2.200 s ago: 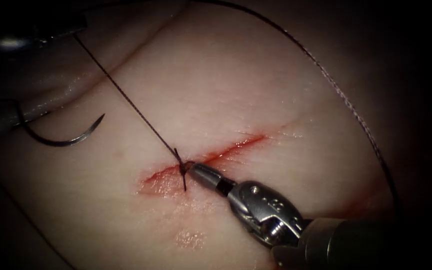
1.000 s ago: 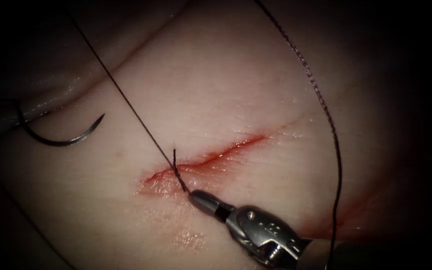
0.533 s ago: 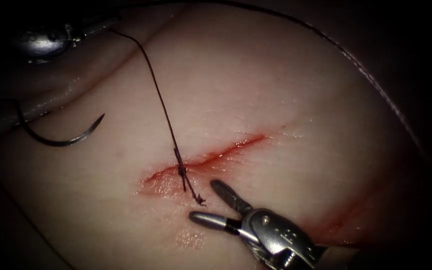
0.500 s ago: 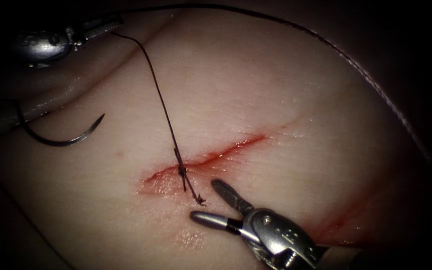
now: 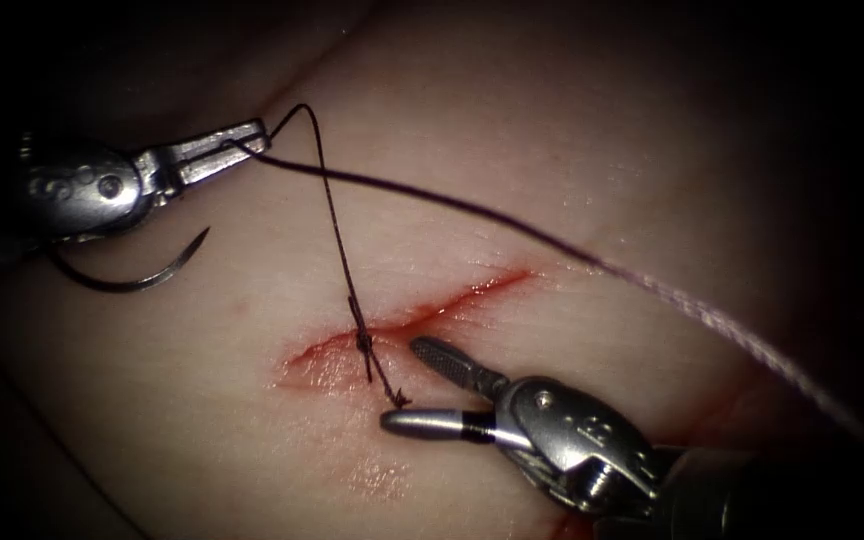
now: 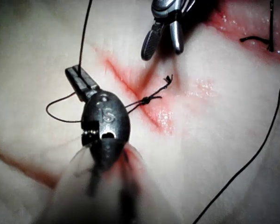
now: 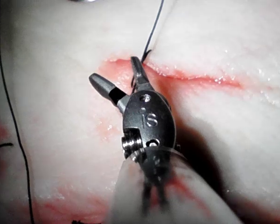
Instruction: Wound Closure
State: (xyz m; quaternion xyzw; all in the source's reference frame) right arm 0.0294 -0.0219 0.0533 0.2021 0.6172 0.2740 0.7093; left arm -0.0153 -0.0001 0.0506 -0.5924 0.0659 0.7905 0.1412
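The cut [image 5: 452, 297] runs slantwise across the tissue [image 5: 512, 170], with a knot [image 5: 363, 341] tied over its left part. My left tool [image 5: 252, 140] is above and left of the cut, shut on the thread [image 5: 332, 215] that rises slack from the knot. My right tool [image 5: 404, 384] stands open just right of the knot, holding nothing, and the short frayed tail [image 5: 399, 398] lies between its jaws. The curved needle [image 5: 132, 289] rests free on the tissue left of the cut, below the left tool. In the left wrist view the left tool [image 6: 74, 74] clamps the thread [image 6: 86, 32].
A long strand [image 5: 512, 225] runs from the left tool's jaws across the tissue and over the cut's right end toward the lower right. Red fluid lines the cut. The right tool [image 7: 113, 70] stands open over the cut's edge in its wrist view.
The right tool let go of the short tail and opened. The left tool came down and right toward the cut; the thread to the knot slackened and the long strand dropped across the tissue.
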